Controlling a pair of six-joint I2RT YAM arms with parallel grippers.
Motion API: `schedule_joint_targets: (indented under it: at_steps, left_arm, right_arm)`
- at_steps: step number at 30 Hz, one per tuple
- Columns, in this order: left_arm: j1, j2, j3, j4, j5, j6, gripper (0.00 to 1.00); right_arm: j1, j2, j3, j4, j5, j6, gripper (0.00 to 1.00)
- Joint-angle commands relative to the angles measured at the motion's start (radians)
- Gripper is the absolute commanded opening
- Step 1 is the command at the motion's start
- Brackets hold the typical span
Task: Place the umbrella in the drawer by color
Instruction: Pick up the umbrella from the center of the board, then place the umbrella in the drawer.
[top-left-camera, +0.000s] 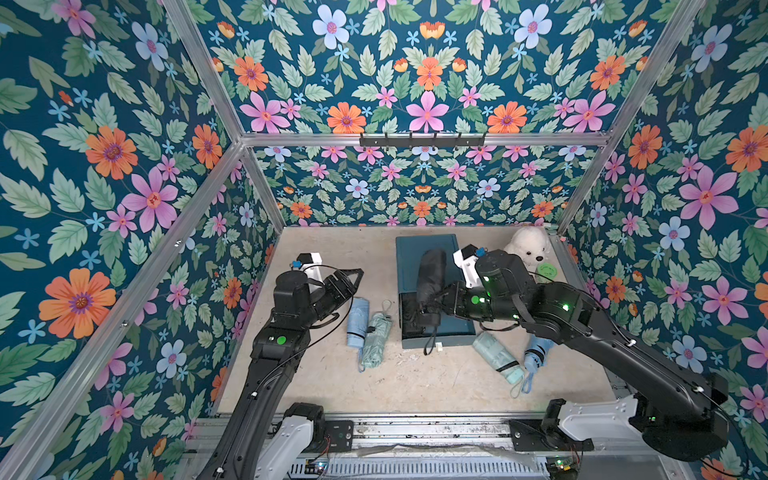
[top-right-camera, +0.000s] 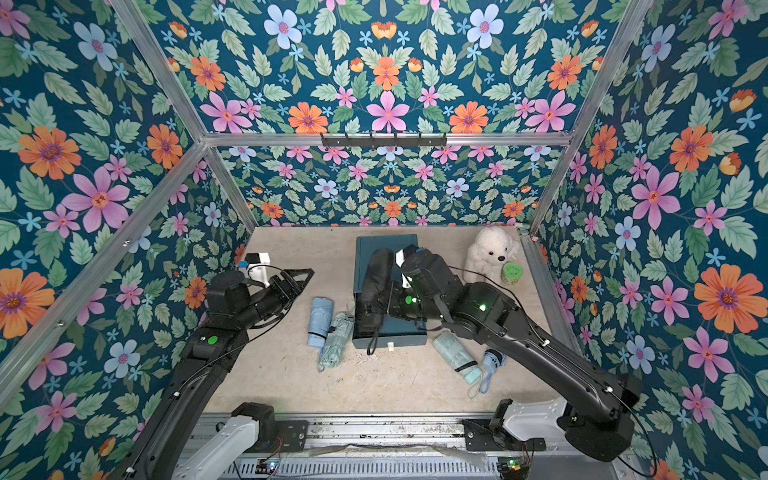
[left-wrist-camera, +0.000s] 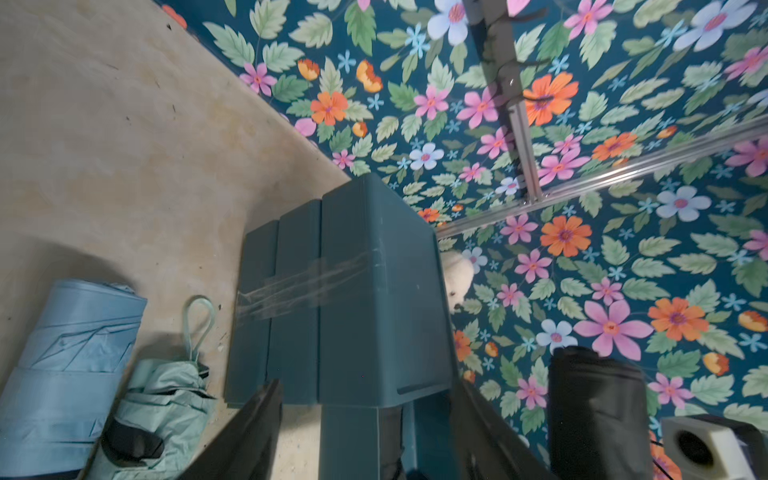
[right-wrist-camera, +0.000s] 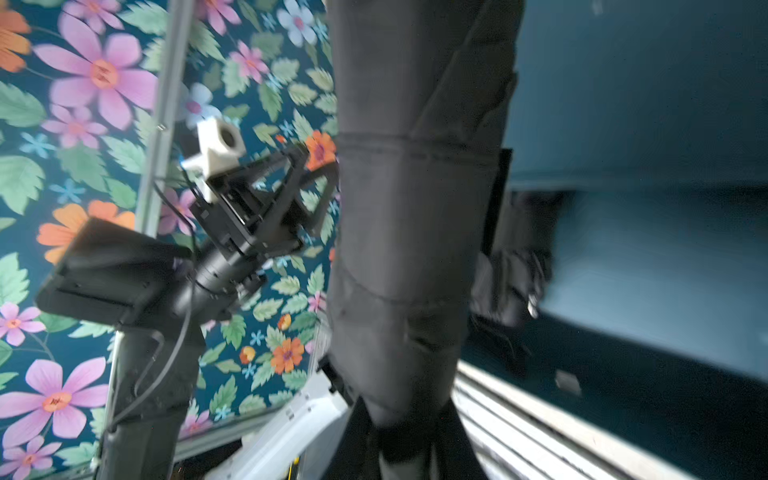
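Note:
My right gripper (top-left-camera: 430, 305) (right-wrist-camera: 411, 449) is shut on the lower end of a folded black umbrella (top-left-camera: 431, 272) (top-right-camera: 376, 274) (right-wrist-camera: 415, 208). The umbrella stands tilted above the open top drawer (top-left-camera: 455, 328) of a teal drawer unit (top-left-camera: 419, 245) (left-wrist-camera: 374, 291). Another black umbrella (top-left-camera: 413, 318) lies in that drawer. My left gripper (top-left-camera: 349, 277) (top-right-camera: 301, 277) (left-wrist-camera: 370, 449) is open and empty, raised to the left of the unit. Below it on the floor lie a light blue umbrella (top-left-camera: 358, 322) (left-wrist-camera: 70, 353) and a mint one (top-left-camera: 376, 340) (left-wrist-camera: 162, 411).
Right of the drawer unit, under my right arm, lie a mint umbrella (top-left-camera: 496, 357) and a blue umbrella (top-left-camera: 536, 353). A white plush toy (top-left-camera: 530, 247) and a green jar (top-left-camera: 547, 272) stand in the back right corner. Floral walls enclose the floor on three sides.

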Motion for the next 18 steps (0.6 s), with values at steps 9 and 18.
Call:
schedule_joint_targets:
  at_steps: [9,18]
  left_arm:
    - [-0.340,0.169,-0.004,0.156,-0.228,0.068,0.73]
    - [-0.371,0.274,-0.020,0.177,-0.233,0.078,0.61]
  right_arm:
    - [-0.018,-0.254,-0.358,0.148,-0.287,0.363,0.00]
    - [-0.108,-0.213,-0.425,0.365,-0.402,0.442,0.00]
